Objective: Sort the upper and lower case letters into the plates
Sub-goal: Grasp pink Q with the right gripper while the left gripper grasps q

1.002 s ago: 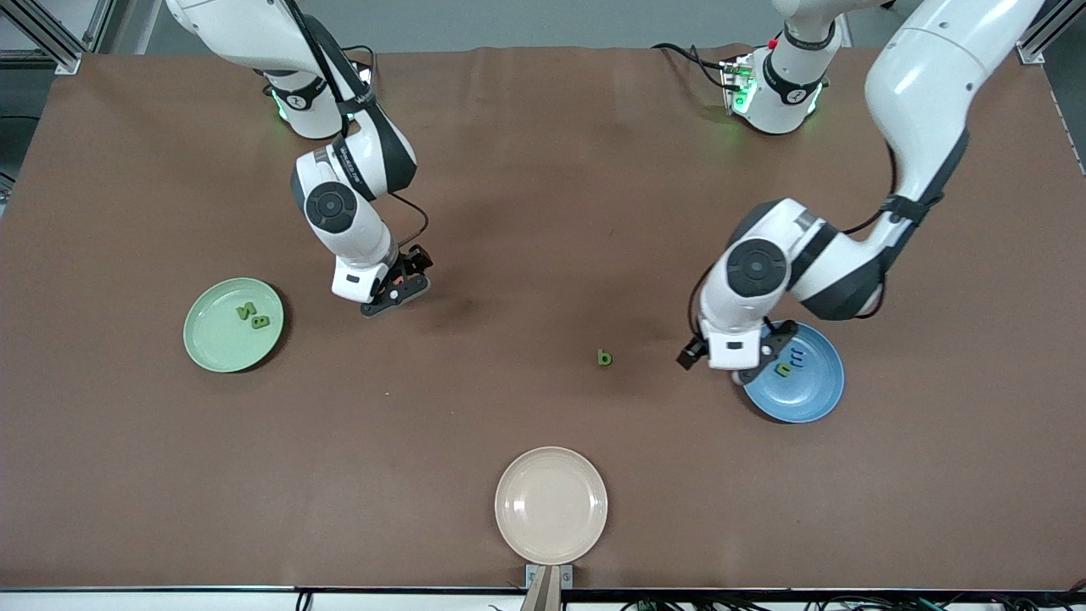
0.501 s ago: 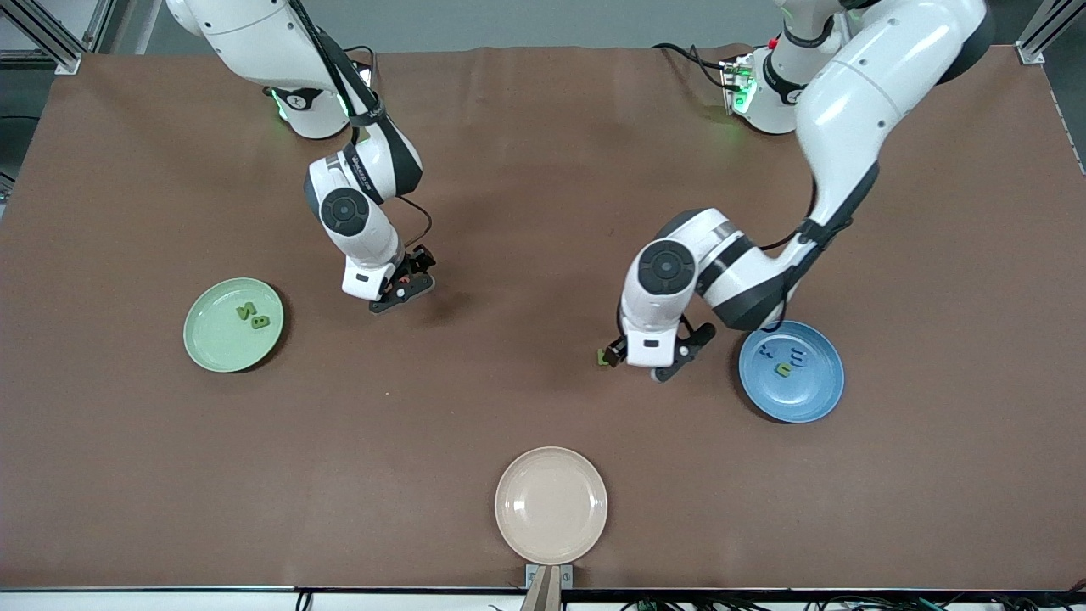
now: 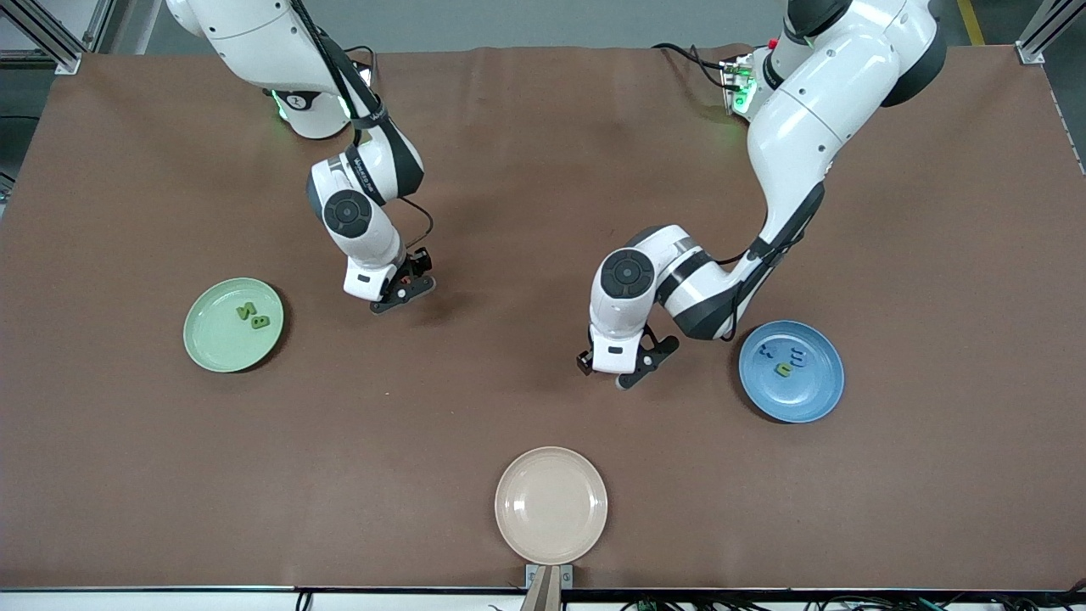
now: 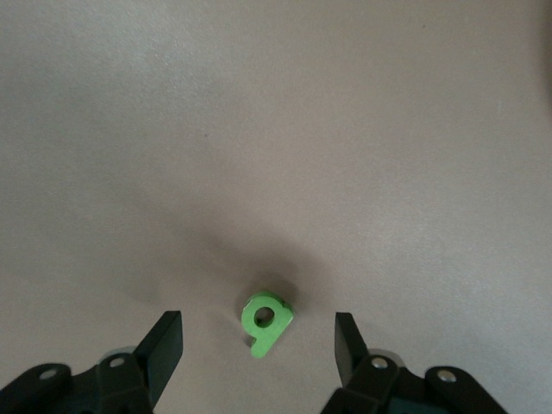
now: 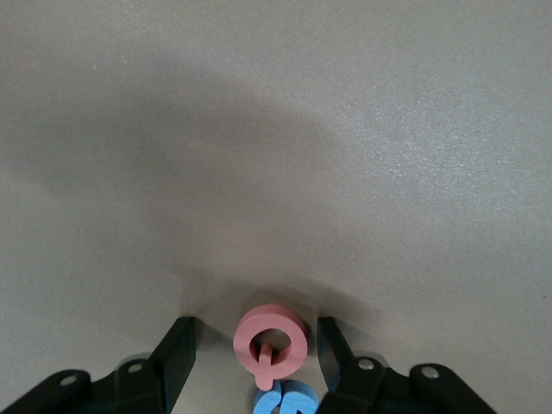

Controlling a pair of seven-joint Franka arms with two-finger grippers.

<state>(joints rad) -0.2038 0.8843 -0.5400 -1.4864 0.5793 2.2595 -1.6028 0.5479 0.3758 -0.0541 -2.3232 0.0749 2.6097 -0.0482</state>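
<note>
A green letter (image 4: 266,322) lies flat on the brown table between the fingers of my left gripper (image 4: 257,347), which is open with clear gaps on both sides. In the front view this left gripper (image 3: 615,370) sits low over the table beside the blue plate (image 3: 793,400) and hides the letter. My right gripper (image 5: 255,352) is open astride a red letter (image 5: 269,342), its fingers close to it but apart. A blue letter (image 5: 290,402) touches the red one. The right gripper (image 3: 404,288) stands between the table's middle and the pale green plate (image 3: 214,341).
Two green letters (image 3: 253,316) lie in the green plate. The blue plate holds a green letter (image 3: 783,369) and two blue ones (image 3: 796,352). A cream plate (image 3: 551,505) sits near the table's front edge, nearer the front camera than both grippers.
My left arm swung from over the blue plate toward the table's middle and came down over the green letter. Both grippers' jaws have narrowed. The right gripper shifted only slightly.
</note>
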